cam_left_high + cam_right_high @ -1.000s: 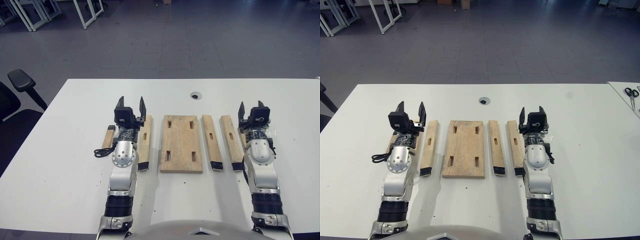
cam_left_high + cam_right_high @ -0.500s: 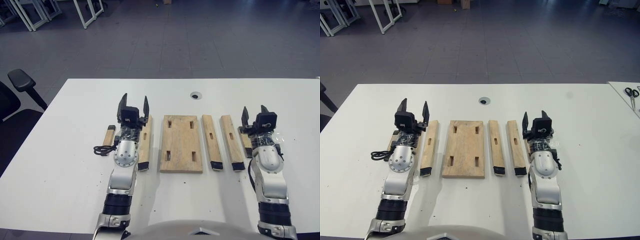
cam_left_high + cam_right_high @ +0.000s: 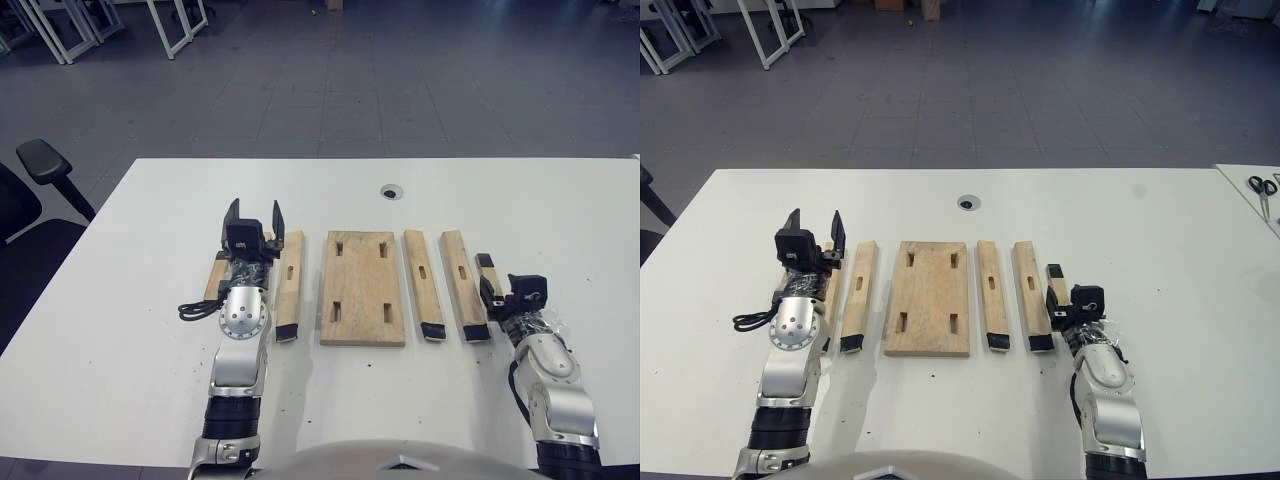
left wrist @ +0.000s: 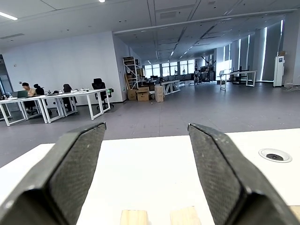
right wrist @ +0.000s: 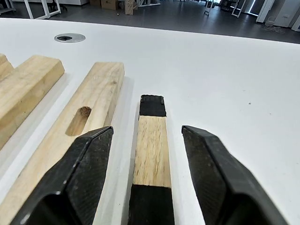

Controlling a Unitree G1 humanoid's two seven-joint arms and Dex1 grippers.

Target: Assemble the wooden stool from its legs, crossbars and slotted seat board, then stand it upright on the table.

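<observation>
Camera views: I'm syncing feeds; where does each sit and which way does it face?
Eye views: on the head, looking forward and down at the seat board; left gripper and right gripper show.
Left wrist: behind left gripper, facing across the table; open fingers show.
Right wrist: behind right gripper, looking down on a crossbar between its fingers.
Eyes, right wrist share that crossbar.

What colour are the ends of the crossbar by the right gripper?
Black; the crossbar shows best in the right wrist view.

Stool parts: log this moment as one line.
stage: nothing assembled | seat board: flat | left hand: open, empty | right hand: open, astride short crossbar
</observation>
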